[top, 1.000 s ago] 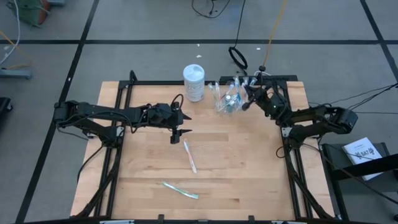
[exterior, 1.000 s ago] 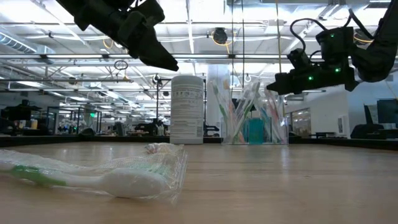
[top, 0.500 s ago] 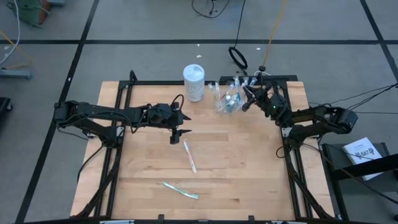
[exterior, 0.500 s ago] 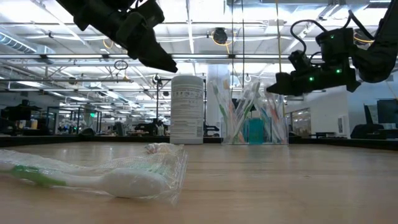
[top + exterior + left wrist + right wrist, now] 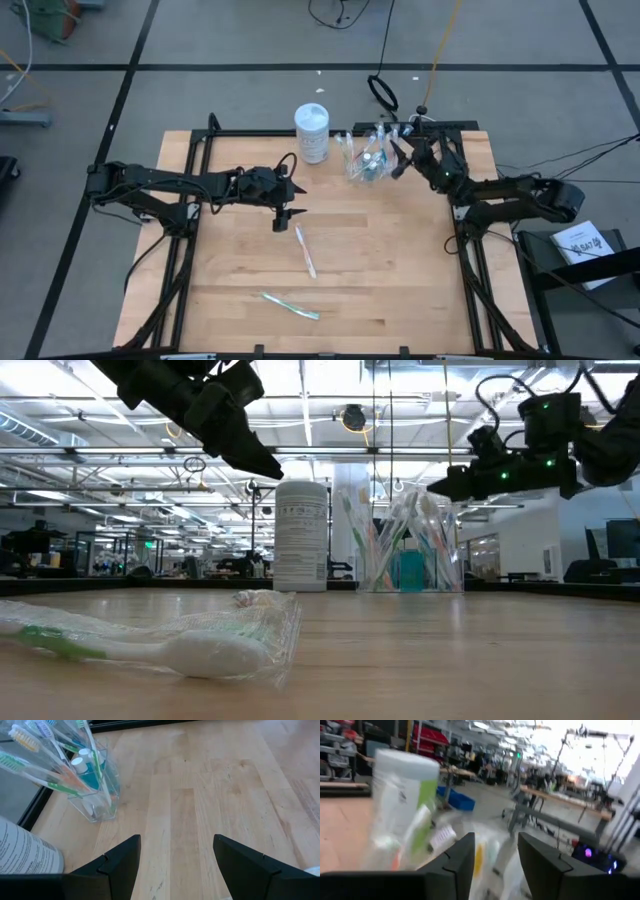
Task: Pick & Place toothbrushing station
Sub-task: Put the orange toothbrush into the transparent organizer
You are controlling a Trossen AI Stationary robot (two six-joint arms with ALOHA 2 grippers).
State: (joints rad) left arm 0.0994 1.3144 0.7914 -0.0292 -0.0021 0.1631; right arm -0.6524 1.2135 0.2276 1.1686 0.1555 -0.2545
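the clear plastic cup (image 5: 365, 163) of toothbrushes (image 5: 55, 760) and blue tubes (image 5: 92, 772) stands near the bench's (image 5: 380, 270) far edge, beside a white canister (image 5: 311, 132). the right claw (image 5: 398, 152) hovers just beside the cup, fingers apart and empty. the left claw (image 5: 281, 219) hangs mid-bench, fingers apart, near a wrapped toothbrush (image 5: 305, 250); another wrapped one (image 5: 290, 304) lies nearer the front.

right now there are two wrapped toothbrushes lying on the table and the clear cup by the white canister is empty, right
Not quite. The clear cup is full of toothbrushes, with small blue tubes among them, as the left wrist view shows. The rest holds: two wrapped toothbrushes lie on the table, and the cup stands by the white canister.
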